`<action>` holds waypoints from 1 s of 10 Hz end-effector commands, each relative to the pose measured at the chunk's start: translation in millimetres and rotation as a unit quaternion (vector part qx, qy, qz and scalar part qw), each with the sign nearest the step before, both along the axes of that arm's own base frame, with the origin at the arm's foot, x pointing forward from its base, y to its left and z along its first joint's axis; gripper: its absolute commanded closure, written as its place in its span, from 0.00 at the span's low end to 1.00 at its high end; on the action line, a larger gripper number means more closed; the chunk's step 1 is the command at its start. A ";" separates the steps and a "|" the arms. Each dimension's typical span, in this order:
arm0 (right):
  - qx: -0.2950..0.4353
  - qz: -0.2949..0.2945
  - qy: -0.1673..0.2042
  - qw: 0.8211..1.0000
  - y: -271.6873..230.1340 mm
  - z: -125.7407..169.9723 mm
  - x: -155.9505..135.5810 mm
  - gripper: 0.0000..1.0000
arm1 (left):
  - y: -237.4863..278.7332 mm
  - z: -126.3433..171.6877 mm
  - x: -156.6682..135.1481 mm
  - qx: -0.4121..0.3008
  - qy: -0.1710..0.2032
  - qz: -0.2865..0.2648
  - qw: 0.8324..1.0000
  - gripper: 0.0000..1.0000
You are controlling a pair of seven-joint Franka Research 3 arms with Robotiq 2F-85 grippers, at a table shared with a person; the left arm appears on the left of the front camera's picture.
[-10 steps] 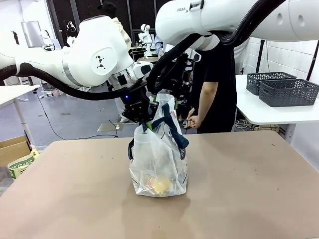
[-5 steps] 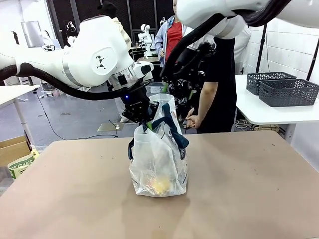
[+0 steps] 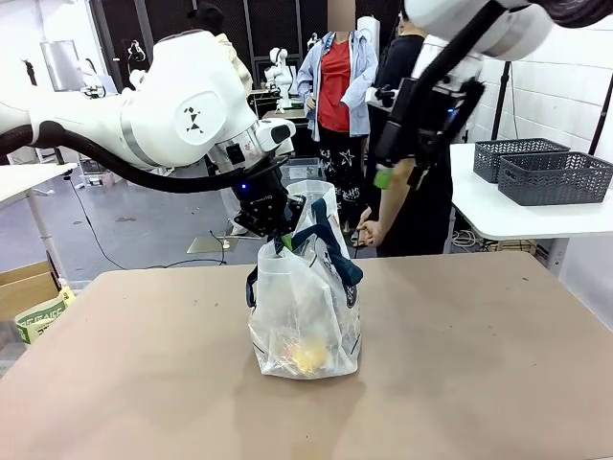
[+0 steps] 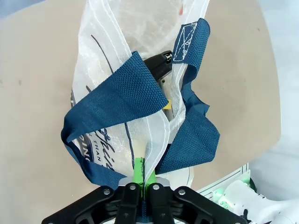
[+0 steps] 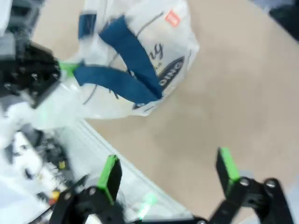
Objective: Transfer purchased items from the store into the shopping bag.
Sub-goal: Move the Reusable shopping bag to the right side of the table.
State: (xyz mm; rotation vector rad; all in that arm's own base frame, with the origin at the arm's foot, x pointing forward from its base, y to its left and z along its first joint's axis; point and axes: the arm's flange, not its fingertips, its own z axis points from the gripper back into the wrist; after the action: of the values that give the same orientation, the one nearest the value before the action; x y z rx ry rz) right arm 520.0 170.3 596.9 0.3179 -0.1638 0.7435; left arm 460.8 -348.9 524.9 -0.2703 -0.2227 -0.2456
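The table (image 3: 479,364) carries the shopping bag (image 3: 305,316), which stands upright near its middle. The left gripper (image 4: 141,173) is clenched on the bag's clear rim beside the blue handles, holding the mouth up. A yellow purchased item (image 3: 308,357) already lies at the bottom, so at least part of the transfer looks done. The right gripper (image 5: 169,175) hangs spread and empty, high above and well apart from the bag.
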 end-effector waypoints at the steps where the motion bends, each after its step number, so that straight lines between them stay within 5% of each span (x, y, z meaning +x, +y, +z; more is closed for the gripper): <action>1: 0.039 0.070 -0.084 0.993 -27.3 -17.0 -22.0 0.00 | 0.3 -0.2 -1.0 -0.001 0.001 0.001 1.000 1.00; 5: 0.102 0.093 -0.153 0.979 -27.9 -4.0 -11.3 0.00 | 0.3 -0.2 -1.0 -0.001 0.001 0.001 1.000 1.00; 6: 0.042 0.084 -0.134 0.986 -36.1 4.1 -17.0 0.00 | 0.3 -0.2 -1.0 -0.001 0.001 0.001 1.000 1.00; 10: 0.042 0.084 -0.134 0.986 -36.1 4.1 -17.0 0.00 | 0.3 -0.2 -1.0 -0.001 0.001 0.001 1.000 1.00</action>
State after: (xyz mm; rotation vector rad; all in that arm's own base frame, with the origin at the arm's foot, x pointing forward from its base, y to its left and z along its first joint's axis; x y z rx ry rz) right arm 504.4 134.7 600.4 0.3208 -0.4471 0.9613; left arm 460.8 -348.9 524.8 -0.2703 -0.2225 -0.2457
